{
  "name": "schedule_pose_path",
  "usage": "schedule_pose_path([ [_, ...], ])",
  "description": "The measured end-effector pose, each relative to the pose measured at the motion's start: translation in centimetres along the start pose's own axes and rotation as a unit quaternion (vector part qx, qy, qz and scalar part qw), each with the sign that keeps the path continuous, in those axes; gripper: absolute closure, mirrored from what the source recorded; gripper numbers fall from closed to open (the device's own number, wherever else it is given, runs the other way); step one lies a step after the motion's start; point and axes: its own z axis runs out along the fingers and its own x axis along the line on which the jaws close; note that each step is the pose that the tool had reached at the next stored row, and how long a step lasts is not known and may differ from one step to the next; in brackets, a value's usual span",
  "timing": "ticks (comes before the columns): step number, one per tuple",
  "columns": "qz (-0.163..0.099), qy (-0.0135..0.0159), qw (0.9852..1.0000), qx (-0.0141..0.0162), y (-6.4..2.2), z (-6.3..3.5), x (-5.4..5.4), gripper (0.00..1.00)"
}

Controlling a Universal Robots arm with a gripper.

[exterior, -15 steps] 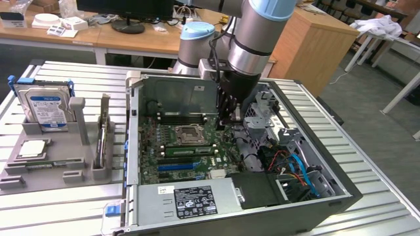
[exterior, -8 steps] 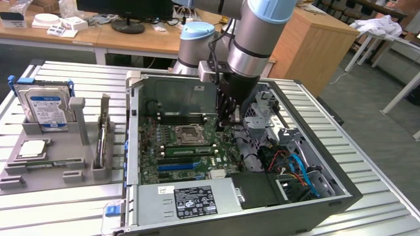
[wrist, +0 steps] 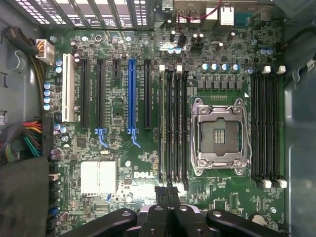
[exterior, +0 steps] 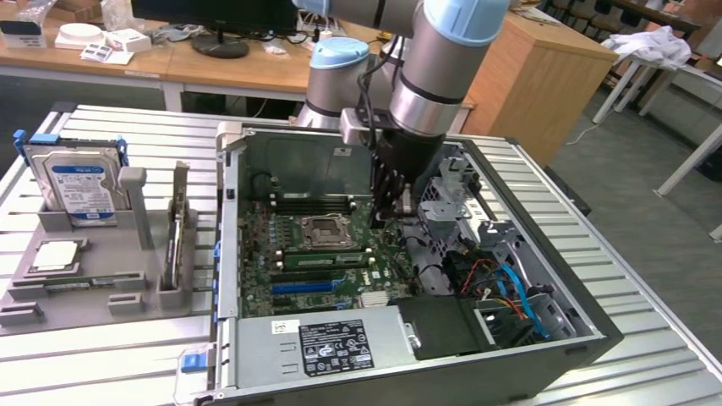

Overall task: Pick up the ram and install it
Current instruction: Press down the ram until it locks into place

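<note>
You get bright, even room light from overhead in the exterior view. The ribbed metal table [exterior: 113,127] shines pale, with the strongest glare towards its far left corner. Inside the open computer case [exterior: 593,326] it is dimmer, and the arm [exterior: 434,76] shades the board under it. In the wrist view the motherboard [wrist: 123,148] is lit flat. The silver socket frame [wrist: 219,106] and white heatsink [wrist: 98,177] glint, while the case walls and the gripper [wrist: 167,190] stay dark.
</note>
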Motion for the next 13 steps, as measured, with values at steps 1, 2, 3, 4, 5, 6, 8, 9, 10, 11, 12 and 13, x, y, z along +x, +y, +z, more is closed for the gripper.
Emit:
schedule_pose_path([
  [1,0.000,0.0000,1.0000,0.0000,0.00,0.05,0.00,0.89],
  [2,0.000,0.0000,1.0000,0.0000,0.00,0.11,0.00,0.89],
  [3,0.000,0.0001,1.0000,0.0000,-0.01,0.16,0.01,0.89],
  [4,0.000,0.0001,1.0000,0.0000,-0.01,0.21,0.01,0.89],
  [5,0.000,0.0001,1.0000,0.0000,-0.01,0.27,0.01,0.89],
  [6,0.000,0.0001,1.0000,0.0000,-0.01,0.32,0.01,0.89],
  [8,0.000,0.0001,1.0000,0.0000,-0.02,0.43,0.01,0.89],
  [9,0.000,0.0001,1.0000,0.0000,-0.02,0.48,0.02,0.89],
  [10,0.000,0.0000,1.0000,0.0000,-0.02,0.54,0.02,0.89],
  [11,0.000,0.0000,1.0000,0.0000,-0.02,0.59,0.02,0.89],
  [12,0.000,0.0001,1.0000,0.0000,-0.02,0.64,0.02,0.89],
  [13,0.000,0.0001,1.0000,0.0000,-0.02,0.69,0.02,0.89],
])
